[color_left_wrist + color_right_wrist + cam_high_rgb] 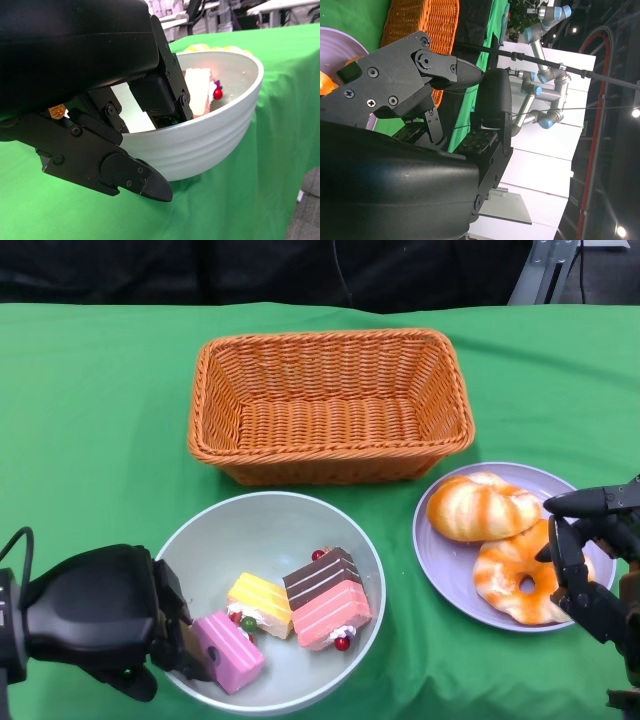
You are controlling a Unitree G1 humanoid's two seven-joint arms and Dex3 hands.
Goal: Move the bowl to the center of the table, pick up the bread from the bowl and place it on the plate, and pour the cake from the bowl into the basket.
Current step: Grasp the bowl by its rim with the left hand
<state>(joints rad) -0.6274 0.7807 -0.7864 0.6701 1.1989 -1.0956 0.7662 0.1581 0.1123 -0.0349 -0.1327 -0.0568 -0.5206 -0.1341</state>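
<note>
**L hand on bowl rim, bread plated, pour to basket still to do**

I had the left hand (pixel 105 620) at the near-left rim of the grey bowl (pixel 205 530). In the left wrist view its fingers (pixel 155 97) reached over the rim to the inside while a lower one sat under the outer wall, so I read it as open around the bowl wall, not yet pinching it. The bowl sat near-centre on the green tablecloth (pixel 90 420), w/ four cake slices in it: a pink one (pixel 232 648) right by the fingers, a yellow one (pixel 260 602), and a brown and another pink one (pixel 328 598) w/ red cherries.

Both bread pieces (pixel 500 540) already lay on the lilac plate (pixel 440 565) at the near right, touching each other. The right hand (pixel 590 550) hung over the plate's right edge, fingers shut, holding nothing as far as I could see; the right wrist view showed fingers closed w/ no object between them.

Key relation for the pour: the wicker basket (pixel 330 405) lay directly beyond the bowl, slightly right, long axis running left-right, near wall just beside the bowl's far rim. L hand was the one on the bowl; R hand was well off it. My judgement: lift and tip away from me, over the basket's near wall. Risk was cake spilling short onto the cloth.
</note>
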